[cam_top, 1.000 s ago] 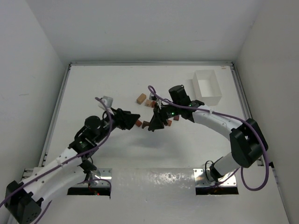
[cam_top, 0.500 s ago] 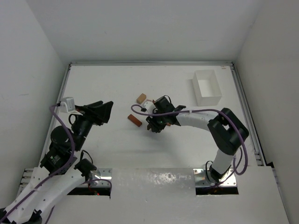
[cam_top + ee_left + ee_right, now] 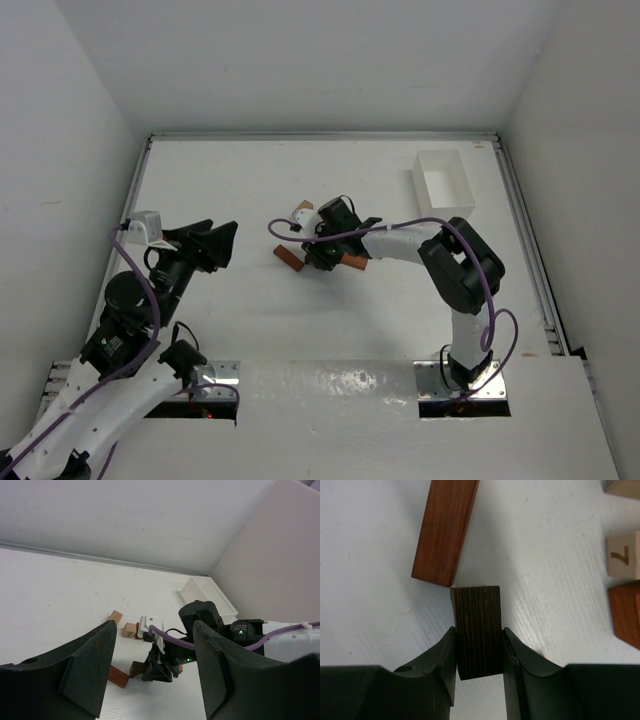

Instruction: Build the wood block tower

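1. Right now, your right gripper (image 3: 479, 639) is clamping the dark brown block (image 3: 476, 607) at mid-scene, with its long axis pointing forward out of the jaws.
2. The reddish-brown bar (image 3: 445, 530) is lying just beyond the block's far end, slanting slightly, so your right gripper is nearer.
3. Your left gripper (image 3: 154, 630) is hanging wide open and empty, well left.
4. The top view is hiding that grip, while the right wrist view is showing it.

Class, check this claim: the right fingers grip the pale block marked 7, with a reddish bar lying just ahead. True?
No: the right fingers grip a dark brown block; the reddish bar does lie just ahead. The right wrist view shows it.
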Controlling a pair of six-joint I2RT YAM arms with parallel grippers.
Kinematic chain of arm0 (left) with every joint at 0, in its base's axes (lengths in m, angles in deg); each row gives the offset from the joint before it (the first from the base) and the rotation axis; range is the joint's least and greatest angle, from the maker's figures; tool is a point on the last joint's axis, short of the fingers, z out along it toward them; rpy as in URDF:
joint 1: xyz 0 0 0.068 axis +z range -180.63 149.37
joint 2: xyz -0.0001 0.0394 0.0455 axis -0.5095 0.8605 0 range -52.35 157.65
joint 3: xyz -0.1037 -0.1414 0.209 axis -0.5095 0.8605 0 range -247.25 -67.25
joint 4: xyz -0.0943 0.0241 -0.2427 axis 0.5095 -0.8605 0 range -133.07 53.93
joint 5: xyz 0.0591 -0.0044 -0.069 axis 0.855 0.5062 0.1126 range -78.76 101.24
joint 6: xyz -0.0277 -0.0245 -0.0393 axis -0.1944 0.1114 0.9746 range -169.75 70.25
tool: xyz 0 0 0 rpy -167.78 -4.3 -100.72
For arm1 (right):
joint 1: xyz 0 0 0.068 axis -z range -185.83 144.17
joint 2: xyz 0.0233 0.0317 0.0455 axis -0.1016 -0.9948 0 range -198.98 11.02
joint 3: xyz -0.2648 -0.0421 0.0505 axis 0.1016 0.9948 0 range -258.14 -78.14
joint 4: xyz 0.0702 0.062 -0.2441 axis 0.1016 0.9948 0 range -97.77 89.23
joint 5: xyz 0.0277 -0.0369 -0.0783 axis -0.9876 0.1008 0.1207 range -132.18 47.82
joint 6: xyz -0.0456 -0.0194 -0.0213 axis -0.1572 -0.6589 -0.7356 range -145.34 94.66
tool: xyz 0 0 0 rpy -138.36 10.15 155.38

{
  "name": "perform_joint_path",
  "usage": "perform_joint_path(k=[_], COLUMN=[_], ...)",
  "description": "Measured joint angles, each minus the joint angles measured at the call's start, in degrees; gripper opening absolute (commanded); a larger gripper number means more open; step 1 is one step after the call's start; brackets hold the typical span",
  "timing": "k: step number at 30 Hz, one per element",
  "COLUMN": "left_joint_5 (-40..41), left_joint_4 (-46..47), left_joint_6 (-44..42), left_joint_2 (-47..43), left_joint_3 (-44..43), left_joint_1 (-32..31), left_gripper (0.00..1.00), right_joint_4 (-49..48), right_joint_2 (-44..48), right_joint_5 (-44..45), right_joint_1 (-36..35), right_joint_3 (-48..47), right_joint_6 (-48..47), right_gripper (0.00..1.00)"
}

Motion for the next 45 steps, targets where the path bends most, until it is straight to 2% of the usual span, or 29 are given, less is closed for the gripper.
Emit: perform_joint_path(k=[1,2,5,7,8,10,13,15,20,21,22,23,24,25,27,28,29,31,45], left_joint_5=[-0.02,0.0,0.02,0.02,0.02,0.0,-0.02,-0.02,-0.04,-0.07,-0.07,-0.04,-0.02,0.02,0.31,0.61,0.87,1.68,4.72], left_joint_4=[0.0,0.0,0.07,0.04,0.04,0.04,0.07,0.04,0.04,0.04,0.07,0.04,0.02,0.0,-0.11,-0.28,-0.57,-1.33,-3.56], left_joint_6=[-0.33,-0.52,-0.74,-0.81,-0.85,-0.9,-0.9,-0.9,-0.9,-0.9,-0.92,-0.94,-1.01,-1.16,-1.49,-1.88,-2.32,-3.26,-6.01], left_joint_2=[-0.28,-0.57,-1.09,-1.11,-1.07,-1.01,-0.81,-0.59,-0.31,-0.31,-0.31,-0.31,-0.31,-0.31,-0.31,-0.31,-0.26,0.04,1.88], left_joint_3=[0.0,0.0,0.0,0.0,0.0,0.0,0.0,0.0,0.0,0.0,0.0,0.0,0.0,0.0,0.0,-0.02,-0.11,-0.57,-1.53], left_joint_1=[0.02,0.0,0.0,0.0,0.0,0.0,0.0,0.0,0.0,0.0,0.0,0.0,0.0,0.0,0.02,0.0,0.0,0.0,0.52], left_gripper=[0.59,0.59,0.59,0.59,0.59,0.59,0.59,0.59,0.59,0.59,0.59,0.59,0.59,0.54,0.41,0.3,0.11,0.02,0.0], right_joint_4=[-0.24,-0.37,-0.68,-0.31,-0.02,0.46,0.85,1.07,0.39,-0.09,-0.66,-1.38,-2.67,-3.91,-6.23,-7.26,-7.76,-8.31,-12.28], right_joint_2=[-0.48,-0.87,-1.33,-1.38,-1.4,-1.4,-1.27,-0.63,6.23,8.61,11.02,13.27,15.26,17.31,20.22,21.11,21.46,20.72,7.3], right_joint_5=[-0.22,-0.42,-0.37,0.04,0.28,0.79,1.27,1.73,2.25,2.27,2.47,2.73,2.86,3.02,2.78,2.36,1.81,1.49,0.63], right_joint_1=[0.2,0.44,0.81,0.94,1.09,1.25,1.6,1.77,1.97,1.97,1.97,1.97,1.97,1.95,1.92,1.9,1.84,1.62,0.74], right_joint_3=[-0.48,-0.87,-1.27,-1.27,-1.25,-1.25,-1.18,-0.92,3.23,4.68,6.1,7.39,8.76,10.23,13.09,14.49,15.67,17.11,14.43], right_joint_6=[-0.61,-1.14,-2.62,-3.63,-3.96,-4.63,-5.31,-5.62,-4.17,-3.21,-1.99,-0.26,1.42,3.15,7.91,10.01,11.63,14.19,22.23], right_gripper=[0.23,0.3,0.41,0.45,0.51,0.56,0.68,0.73,0.73,0.72,0.64,0.51,0.33,0.0,0.0,0.0,0.0,0.0,0.0])
